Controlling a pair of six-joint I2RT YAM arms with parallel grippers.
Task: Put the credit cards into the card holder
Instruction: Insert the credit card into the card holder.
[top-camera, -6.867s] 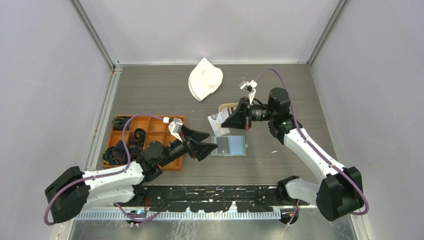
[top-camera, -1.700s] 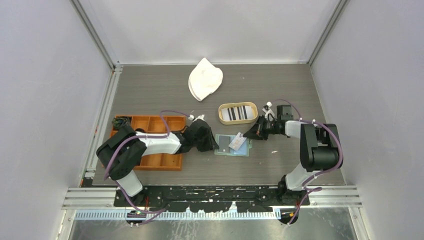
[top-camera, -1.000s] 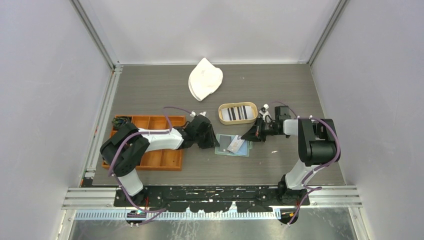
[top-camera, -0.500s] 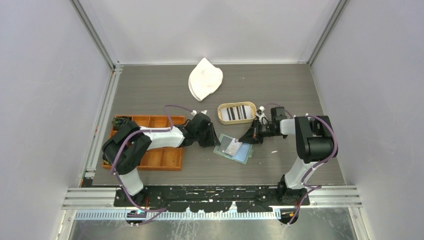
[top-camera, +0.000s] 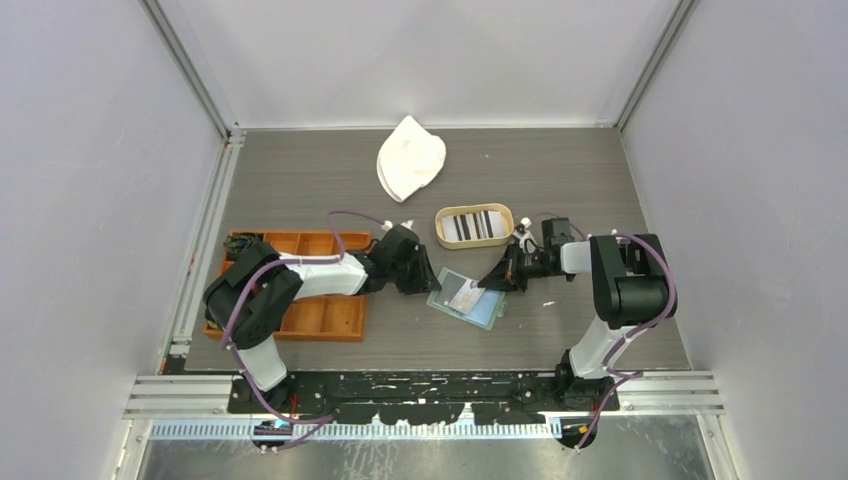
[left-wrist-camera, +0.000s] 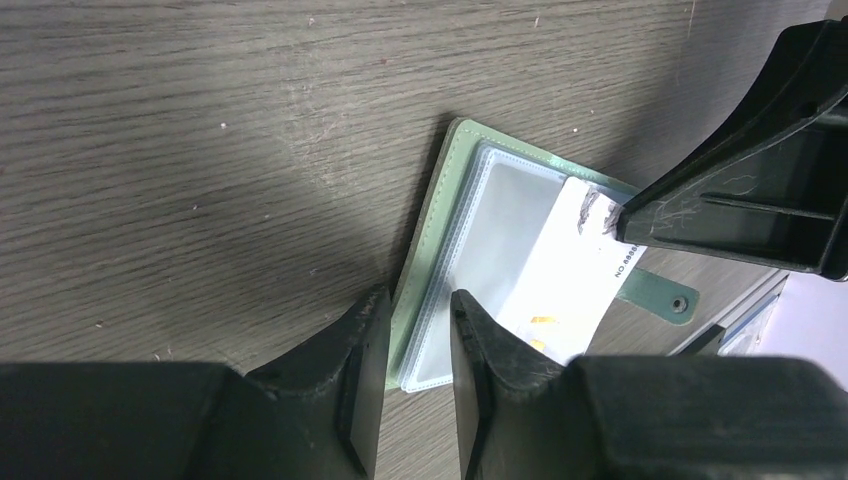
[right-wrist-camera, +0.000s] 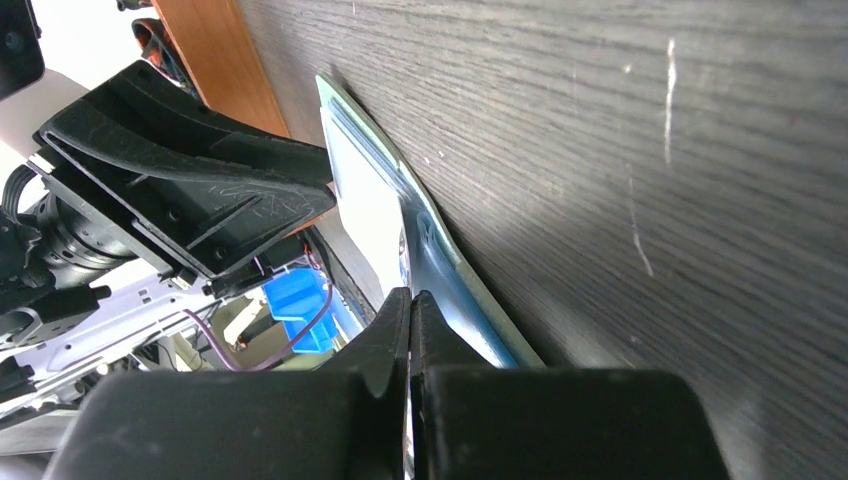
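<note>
The sage-green card holder (top-camera: 486, 313) lies open on the table, clear pockets (left-wrist-camera: 500, 215) up and snap tab (left-wrist-camera: 660, 295) out to the side. My left gripper (top-camera: 424, 283) is open. Its fingertips (left-wrist-camera: 418, 315) straddle the holder's left edge, one on the wood and one over the pocket. My right gripper (top-camera: 488, 282) is shut on a white credit card (left-wrist-camera: 572, 275). That card (top-camera: 463, 296) lies slanted across the pockets; I cannot tell whether its end is inside one. In the right wrist view, the card (right-wrist-camera: 365, 215) runs out from the shut jaws (right-wrist-camera: 410, 300). More credit cards (top-camera: 476, 224), black and white, lie in an oval wooden tray.
The oval wooden tray (top-camera: 444, 229) stands just behind the holder. An orange compartmented tray (top-camera: 318, 315) with dark items sits to the left under my left arm. A white cloth (top-camera: 410, 157) lies at the back. The two grippers face each other closely across the holder.
The holder has turned, its right end swinging toward the near edge. My right gripper has moved left with the white card, farther over the pockets. The left gripper has stayed at the holder's left edge.
</note>
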